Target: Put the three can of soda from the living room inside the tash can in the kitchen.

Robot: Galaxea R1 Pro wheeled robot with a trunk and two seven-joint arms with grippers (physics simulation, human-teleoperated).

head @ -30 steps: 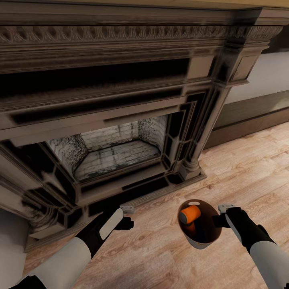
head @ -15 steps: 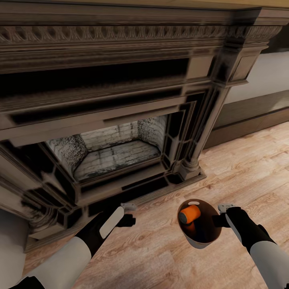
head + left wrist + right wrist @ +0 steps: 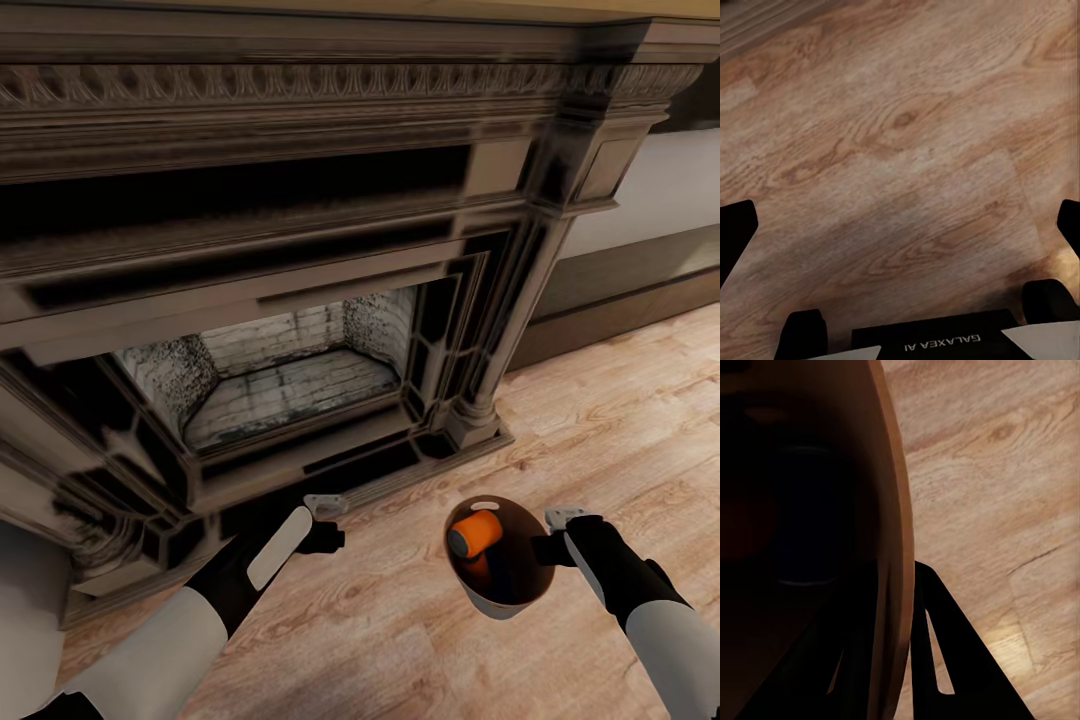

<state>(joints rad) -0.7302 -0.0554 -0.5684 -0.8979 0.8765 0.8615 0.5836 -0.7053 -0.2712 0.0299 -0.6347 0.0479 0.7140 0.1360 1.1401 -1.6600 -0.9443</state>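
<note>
Landmark: dark carved fireplace (image 3: 300, 300), its pale brick firebox open toward the light wood plank floor (image 3: 600, 420).

1. Left arm, white sleeve and black forearm, reaching in front of the fireplace hearth, below the firebox's left half. Left gripper (image 3: 322, 520) hangs over the floor just in front of the hearth edge. In the left wrist view the left gripper (image 3: 900, 225) has its two dark fingers (image 3: 735, 232) spread wide at opposite edges, with only bare planks between them: released, holding nothing.

2. Trash can (image 3: 500, 560), round copper-brown bin with a dark inside and a small slot handle near its far rim, in front of the fireplace's right column base, over the plank floor. One orange soda can (image 3: 474, 533) with a grey top lies tilted inside it, near the rim on the fireplace side. A second orange shape shows beneath it; what it is cannot be told.

3. Right arm, right of the trash can. Right gripper (image 3: 552, 545) meets the bin's rim on the side away from the firebox. In the right wrist view the trash can wall (image 3: 896, 555) passes between the right gripper's dark fingers (image 3: 960, 660), one inside and one outside: clamped on the rim.
</note>
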